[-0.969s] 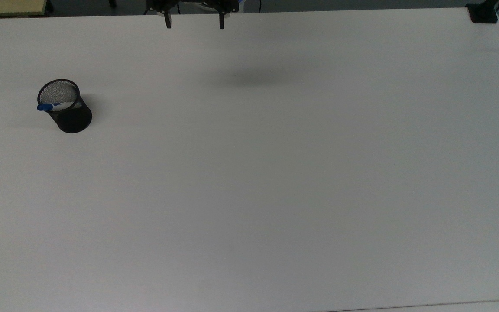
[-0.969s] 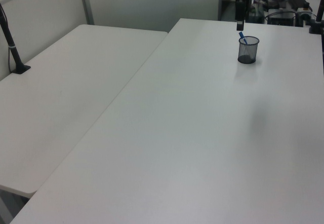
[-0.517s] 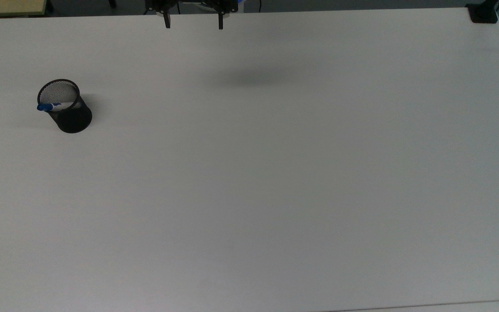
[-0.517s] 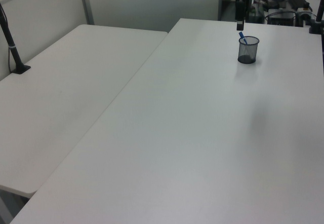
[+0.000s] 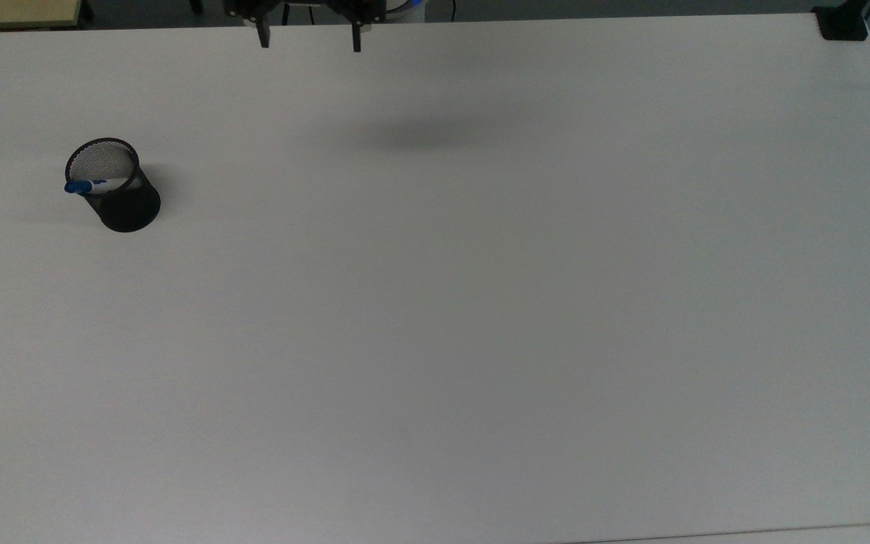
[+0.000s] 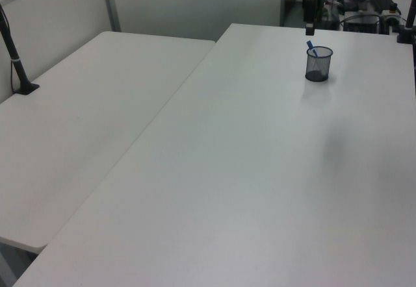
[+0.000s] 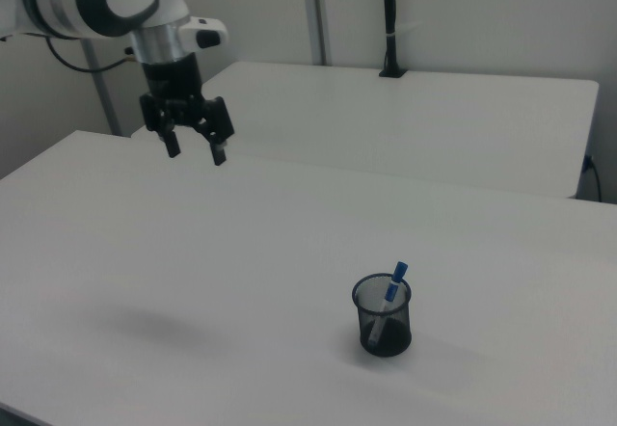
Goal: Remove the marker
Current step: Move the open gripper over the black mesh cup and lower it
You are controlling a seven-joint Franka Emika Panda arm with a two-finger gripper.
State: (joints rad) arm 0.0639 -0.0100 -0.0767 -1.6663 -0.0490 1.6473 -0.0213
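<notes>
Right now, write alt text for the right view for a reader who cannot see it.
A black mesh cup stands on a white table, holding a tilted marker whose blue cap sticks out above the rim. At the right view's upper left, the robot's open hand hangs above the table, far from the cup.

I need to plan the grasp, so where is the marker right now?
The marker stands tilted inside the black mesh cup on the white table, blue cap poking above the rim, at the right view's lower right, far from the hand.
</notes>
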